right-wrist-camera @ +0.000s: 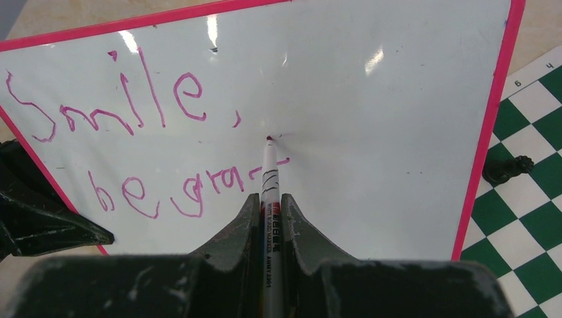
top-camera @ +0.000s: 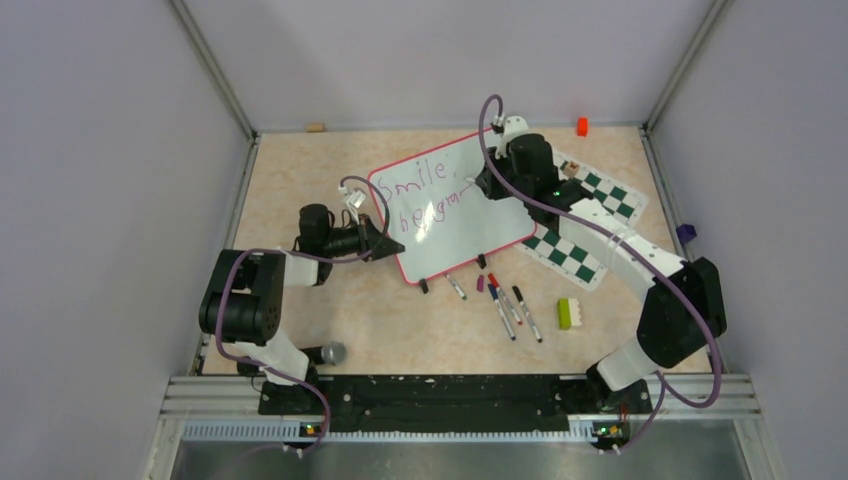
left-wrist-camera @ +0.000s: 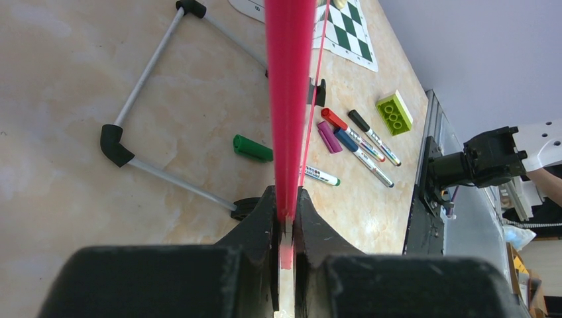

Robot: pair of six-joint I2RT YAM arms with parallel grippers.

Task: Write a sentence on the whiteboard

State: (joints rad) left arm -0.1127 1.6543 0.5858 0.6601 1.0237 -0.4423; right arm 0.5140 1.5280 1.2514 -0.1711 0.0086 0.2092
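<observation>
The whiteboard (top-camera: 455, 205), white with a pink rim, stands tilted at mid-table. Its sentence (right-wrist-camera: 146, 146) reads "Smile," above "be gra" with a started stroke, in magenta. My left gripper (top-camera: 392, 245) is shut on the whiteboard's pink left edge (left-wrist-camera: 289, 99), which runs edge-on between the jaws. My right gripper (right-wrist-camera: 270, 199) is shut on a white marker (right-wrist-camera: 269, 175); the marker's tip touches the whiteboard (right-wrist-camera: 371, 132) just above the last stroke. In the top view the right gripper (top-camera: 490, 185) is over the board's right half.
Several loose markers (top-camera: 505, 305) and a purple cap lie in front of the board, with a green brick (top-camera: 568, 313) to their right. A chequered chess mat (top-camera: 585, 225) lies under my right arm, with a black chess piece (right-wrist-camera: 507, 169) on it. An orange block (top-camera: 581, 125) sits far back.
</observation>
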